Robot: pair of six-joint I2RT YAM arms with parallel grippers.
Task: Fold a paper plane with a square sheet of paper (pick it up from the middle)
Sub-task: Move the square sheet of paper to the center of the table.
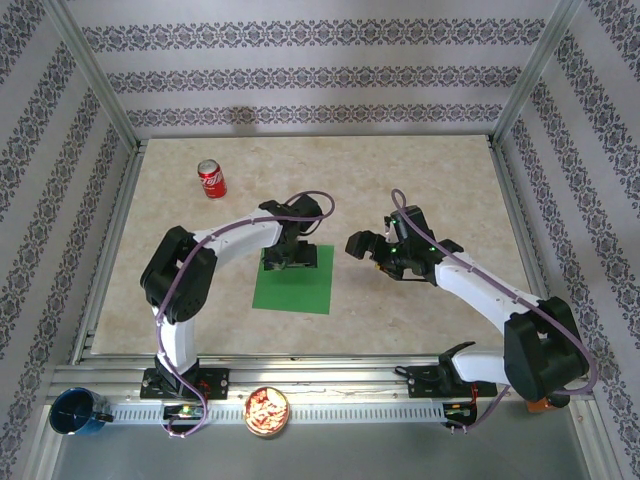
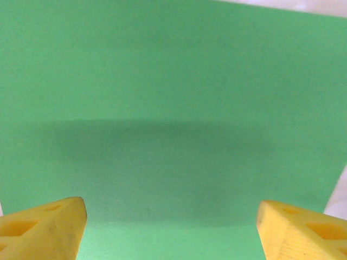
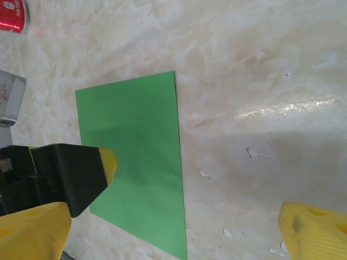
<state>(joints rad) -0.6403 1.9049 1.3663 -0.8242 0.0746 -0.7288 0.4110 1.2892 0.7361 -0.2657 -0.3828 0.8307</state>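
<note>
The square sheet of paper lies flat and green on the marbled table, near the middle. My left gripper hangs low over the sheet's far part, pointing down. In the left wrist view the sheet spreads beneath the open left gripper, and nothing sits between its yellow fingertips. My right gripper hovers open over bare table to the right of the sheet. The right wrist view has the sheet left of the right gripper, with one left-arm finger above the paper.
A red soda can stands at the far left of the table and also appears as the can. On the near rail sit a blue cup and a bowl of snacks. Metal frame posts border the table.
</note>
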